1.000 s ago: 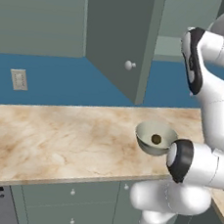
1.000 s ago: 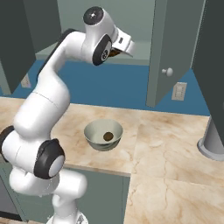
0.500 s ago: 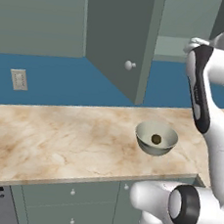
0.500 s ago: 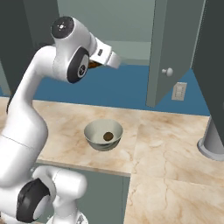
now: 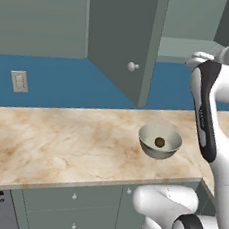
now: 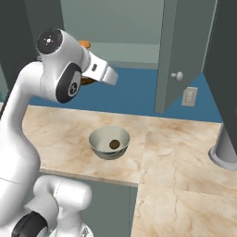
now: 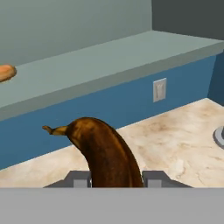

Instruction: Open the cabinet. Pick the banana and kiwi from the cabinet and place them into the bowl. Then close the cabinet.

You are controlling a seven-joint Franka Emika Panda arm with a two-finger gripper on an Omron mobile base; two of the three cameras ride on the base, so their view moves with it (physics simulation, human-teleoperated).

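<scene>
One kiwi (image 5: 159, 142) sits in bowl (image 5: 159, 141); tool (image 7: 114, 180) still clenched on banana (image 7: 103, 153), arm swung further back from cabinet (image 5: 126, 37).

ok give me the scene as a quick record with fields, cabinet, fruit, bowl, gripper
cabinet: door swung open, shelf showing
banana: held between the gripper's fingers, off the shelf, above the counter
kiwi: lying in the bowl
bowl: upright on the counter, holds the kiwi alone
gripper: shut on the banana
left to do: banana into bowl, close cabinet
</scene>
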